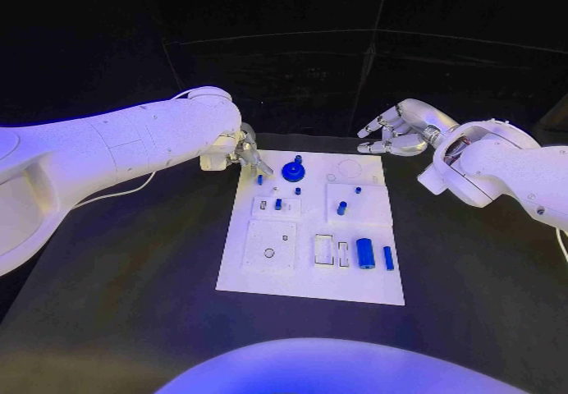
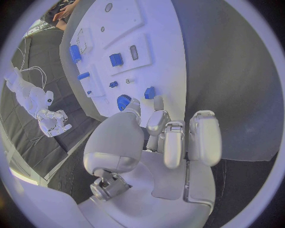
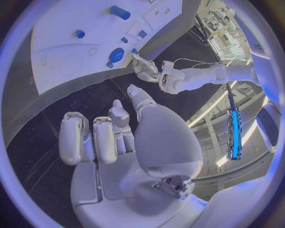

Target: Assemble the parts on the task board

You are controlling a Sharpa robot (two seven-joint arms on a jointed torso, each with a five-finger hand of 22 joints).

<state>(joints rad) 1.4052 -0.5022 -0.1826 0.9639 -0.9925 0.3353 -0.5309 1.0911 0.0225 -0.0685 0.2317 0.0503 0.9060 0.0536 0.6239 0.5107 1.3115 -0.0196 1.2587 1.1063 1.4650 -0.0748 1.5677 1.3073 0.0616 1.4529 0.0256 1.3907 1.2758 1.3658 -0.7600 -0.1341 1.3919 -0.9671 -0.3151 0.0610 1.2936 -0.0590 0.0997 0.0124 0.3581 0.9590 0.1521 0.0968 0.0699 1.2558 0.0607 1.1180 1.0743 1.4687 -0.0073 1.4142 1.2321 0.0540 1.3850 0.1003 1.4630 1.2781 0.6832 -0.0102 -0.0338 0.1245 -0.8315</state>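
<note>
From my head, the white task board (image 1: 310,226) lies mid-table (image 1: 118,295). My left robot hand (image 1: 243,152) hovers at its far left corner beside the round blue knob (image 1: 292,171); my right robot hand (image 1: 400,130) hangs off the far right corner, fingers loosely curled, holding nothing.

My left wrist shows my fingers (image 2: 172,142) apart and empty just short of the knob (image 2: 123,101), with about five blue parts visible.

My right wrist shows several blue parts (image 3: 120,12). They look small, rigid, light and probably slick; I'd pinch them by the sides.
</note>
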